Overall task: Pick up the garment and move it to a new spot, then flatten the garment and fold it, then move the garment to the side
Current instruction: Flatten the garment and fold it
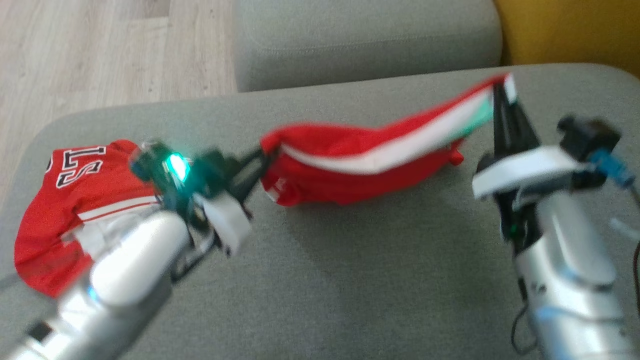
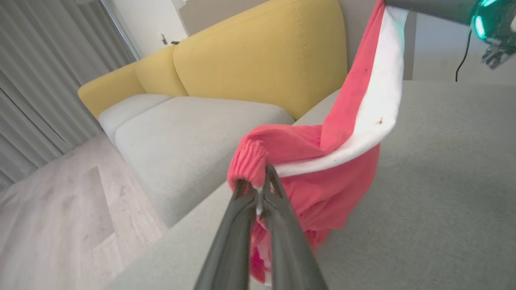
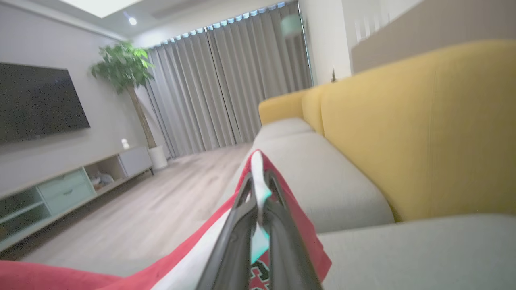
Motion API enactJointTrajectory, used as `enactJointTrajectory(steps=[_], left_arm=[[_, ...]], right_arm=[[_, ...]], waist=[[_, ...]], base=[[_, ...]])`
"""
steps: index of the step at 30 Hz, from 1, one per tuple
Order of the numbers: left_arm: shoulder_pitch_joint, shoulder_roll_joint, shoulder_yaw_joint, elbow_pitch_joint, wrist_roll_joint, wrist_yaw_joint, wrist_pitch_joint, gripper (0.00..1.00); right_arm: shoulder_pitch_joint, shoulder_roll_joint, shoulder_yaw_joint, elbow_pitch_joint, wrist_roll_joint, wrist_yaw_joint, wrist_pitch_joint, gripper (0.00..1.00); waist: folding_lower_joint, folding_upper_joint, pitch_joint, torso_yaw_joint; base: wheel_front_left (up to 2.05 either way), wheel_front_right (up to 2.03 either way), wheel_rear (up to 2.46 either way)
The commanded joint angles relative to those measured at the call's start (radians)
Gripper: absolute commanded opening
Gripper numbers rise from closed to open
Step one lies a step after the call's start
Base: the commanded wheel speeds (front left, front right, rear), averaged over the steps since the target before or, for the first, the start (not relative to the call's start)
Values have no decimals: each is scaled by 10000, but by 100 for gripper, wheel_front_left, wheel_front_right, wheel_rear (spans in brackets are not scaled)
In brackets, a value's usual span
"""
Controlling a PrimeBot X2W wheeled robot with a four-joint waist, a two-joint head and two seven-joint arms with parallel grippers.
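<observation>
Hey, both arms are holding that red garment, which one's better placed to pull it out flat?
Probably the right. The right gripper pinches the garment beside bare cushion, while the left gripper grips it next to another red jersey.

Counting two red garments: one lettered garment [image 1: 75,200] and one striped garment [image 1: 350,155]. Counting two grippers, the left gripper [image 1: 260,150] and the right gripper [image 1: 497,92], each pinching one end of the striped one. Counting three grey seat cushions, a near cushion [image 1: 350,280], a middle cushion and a far cushion [image 1: 365,40]. Counting one television [image 3: 36,100] and one potted plant [image 3: 121,68].
</observation>
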Motion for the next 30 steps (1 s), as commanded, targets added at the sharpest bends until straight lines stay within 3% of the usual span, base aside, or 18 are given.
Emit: enactJointTrajectory(steps=[1, 6, 11, 19, 26, 30], left_arm=[[-1017, 487, 198, -410, -224, -46, 246, 0], [-3009, 1191, -351, -769, -1067, -54, 701, 0], [-4297, 1457, -577, -760, -1820, -55, 671, 0], [-4093, 1439, -777, -1156, -3454, -56, 682, 0], [-3934, 1642, -948, -1196, -3336, -42, 438, 0], [-4202, 1525, -937, -893, -3145, -39, 184, 0]], right_arm=[[-812, -100, 278, -655, 156, 75, 82, 0], [-1874, -217, 153, -1700, 651, 75, -15, 0], [-2199, -217, -542, -2200, -23, 75, -205, 0], [-1254, -79, -904, -2218, -458, 75, 685, 0], [-1257, -108, -702, -2099, -295, 75, 1518, 0], [-2105, -226, -386, -1635, -194, 75, 1833, 0]], waist=[[1, 0, -113, -66], [1, 0, -342, -101], [1, 0, -531, -79], [1, 0, -447, -47], [1, 0, 124, -306], [1, 0, 1091, -507]], base=[[0, 0, 0], [0, 0, 0], [0, 0, 0], [0, 0, 0], [0, 0, 0], [0, 0, 0]])
